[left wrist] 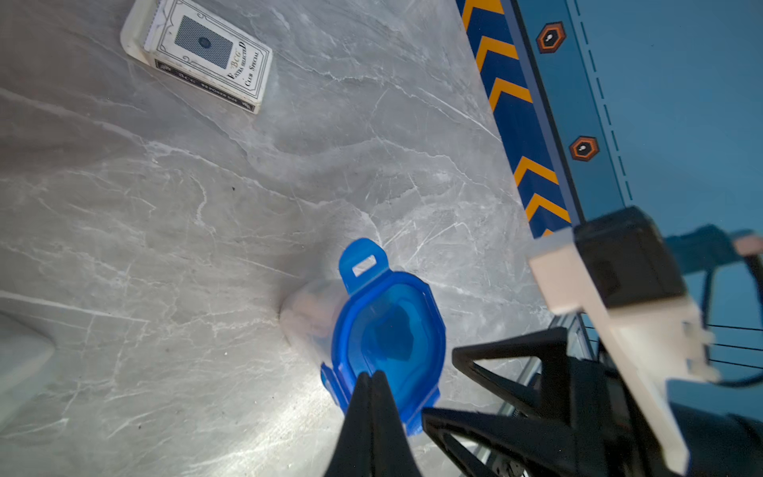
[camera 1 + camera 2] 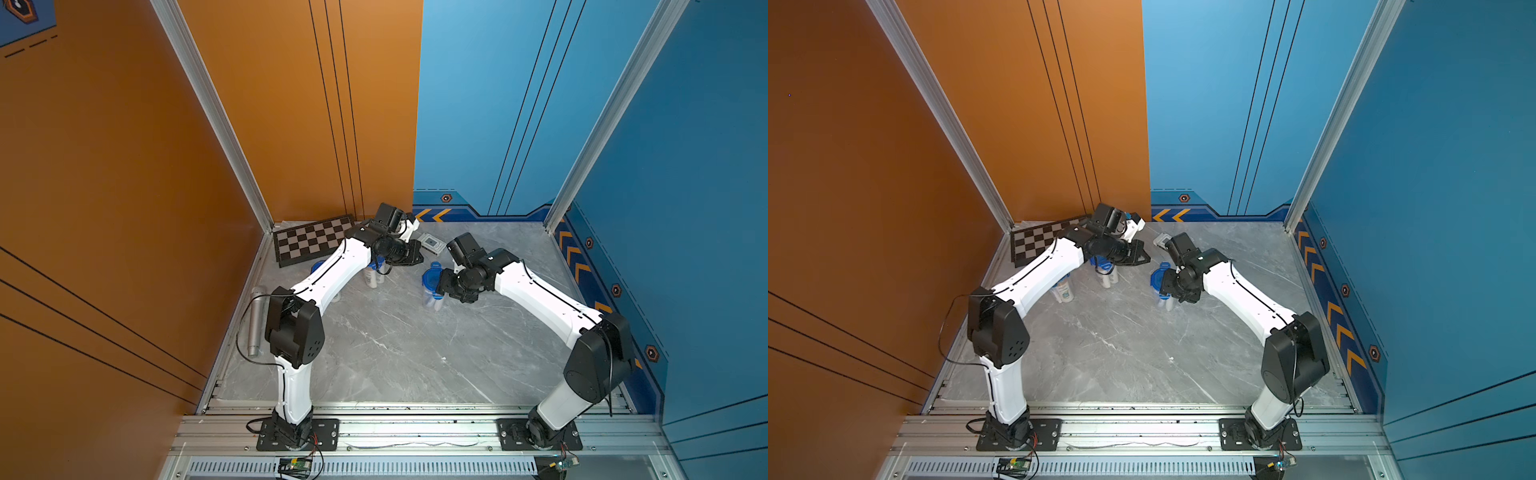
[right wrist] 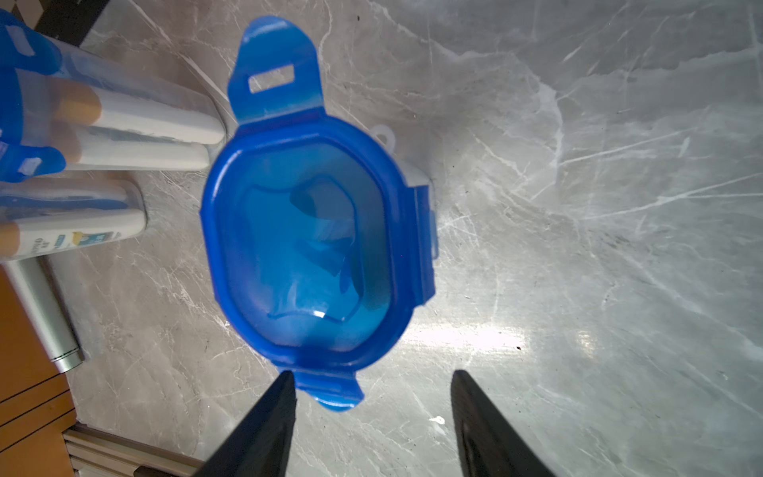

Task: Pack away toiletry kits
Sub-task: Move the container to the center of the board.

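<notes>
You look near the end: three clear cups, three blue lids, all seated, contents inside. The right cup (image 2: 430, 297), just right of centre in both top views, has its lid (image 3: 305, 247) on with one tab (image 3: 274, 70) standing unclipped. Your left tool (image 1: 369, 378) is closed, tips in the air short of that lid; your right tool (image 3: 373, 373) hangs open beside it. The tabs on the middle cup (image 2: 1106, 278) and left cup (image 2: 1065, 293) are unclear.

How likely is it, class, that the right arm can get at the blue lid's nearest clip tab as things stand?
Probably yes. The right gripper is open by the blue lid, whose clip tab lies beside one fingertip; nothing shows between them.
</notes>
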